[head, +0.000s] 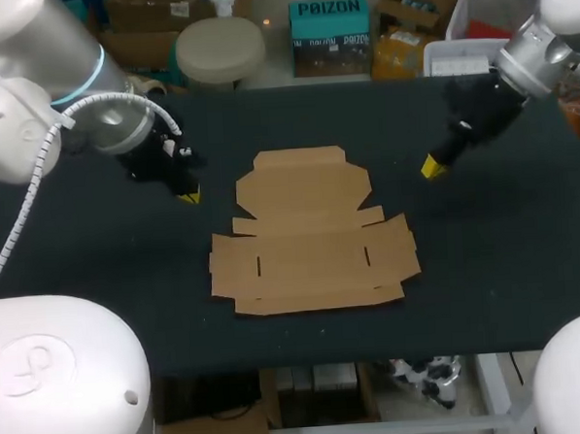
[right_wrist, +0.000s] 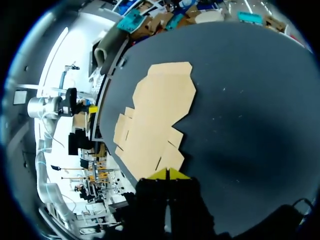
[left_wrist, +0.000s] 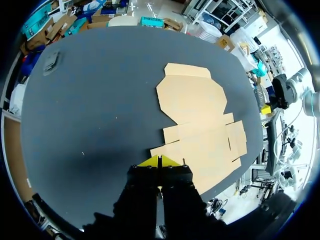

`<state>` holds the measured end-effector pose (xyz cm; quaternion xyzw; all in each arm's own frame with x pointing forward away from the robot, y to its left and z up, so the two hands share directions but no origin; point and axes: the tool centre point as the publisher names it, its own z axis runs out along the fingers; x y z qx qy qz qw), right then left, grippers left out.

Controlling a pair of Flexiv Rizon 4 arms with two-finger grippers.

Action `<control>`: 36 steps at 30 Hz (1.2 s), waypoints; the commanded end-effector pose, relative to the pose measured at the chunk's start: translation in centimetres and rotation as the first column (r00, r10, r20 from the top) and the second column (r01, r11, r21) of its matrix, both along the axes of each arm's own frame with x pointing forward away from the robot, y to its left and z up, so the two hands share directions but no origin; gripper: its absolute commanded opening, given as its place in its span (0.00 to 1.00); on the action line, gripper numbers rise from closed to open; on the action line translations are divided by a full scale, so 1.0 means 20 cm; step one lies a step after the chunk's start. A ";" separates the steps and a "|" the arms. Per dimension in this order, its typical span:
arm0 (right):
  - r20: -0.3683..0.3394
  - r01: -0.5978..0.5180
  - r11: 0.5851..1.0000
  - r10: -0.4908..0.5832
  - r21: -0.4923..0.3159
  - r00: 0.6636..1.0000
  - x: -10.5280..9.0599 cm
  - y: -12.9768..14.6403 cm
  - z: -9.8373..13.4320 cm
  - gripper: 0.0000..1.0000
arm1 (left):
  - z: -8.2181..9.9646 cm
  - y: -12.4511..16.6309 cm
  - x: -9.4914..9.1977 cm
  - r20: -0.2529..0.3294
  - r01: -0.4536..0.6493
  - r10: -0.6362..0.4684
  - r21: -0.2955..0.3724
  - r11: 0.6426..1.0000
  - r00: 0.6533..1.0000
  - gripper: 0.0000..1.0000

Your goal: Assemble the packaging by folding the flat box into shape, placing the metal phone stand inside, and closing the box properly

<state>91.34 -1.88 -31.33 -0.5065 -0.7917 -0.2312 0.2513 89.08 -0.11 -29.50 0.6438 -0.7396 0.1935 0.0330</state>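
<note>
Left gripper (head: 189,194) and right gripper (head: 431,168) both pressed together, flat box (head: 310,235) lying between them, touching neither

Brown cardboard box blank (head: 310,233), unfolded, flat mid-table

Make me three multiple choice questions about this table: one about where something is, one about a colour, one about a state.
1. Where does the cardboard box lie?
A) at the far edge
B) in the middle, between the left gripper and the right gripper
C) held up in the air

2. What colour is the table top?
A) white
B) green
C) dark, near black

3. What state is the cardboard box in?
A) flat and unfolded
B) folded up with the lid open
C) closed

Answers:
1 B: the head view shows it in the middle with a gripper off to each side.
2 C: the surface is dark all round the cardboard.
3 A: every flap lies flat on the table.
</note>
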 end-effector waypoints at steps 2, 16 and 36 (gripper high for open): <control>-0.002 -0.001 1.000 0.001 0.020 1.000 -0.01 0.02 -0.11 0.00 | -0.09 -0.02 -0.01 0.027 0.033 -0.032 -0.020 0.999 0.999 0.00; -0.016 0.056 0.997 -0.056 0.057 0.998 -0.03 0.04 -0.22 0.00 | -0.31 -0.10 0.07 0.010 0.114 -0.114 -0.037 0.993 0.993 0.00; -0.016 0.319 0.946 -0.318 0.058 0.948 -0.02 0.09 -0.32 0.00 | -0.42 -0.15 0.12 0.028 0.053 -0.051 -0.093 0.994 0.998 0.00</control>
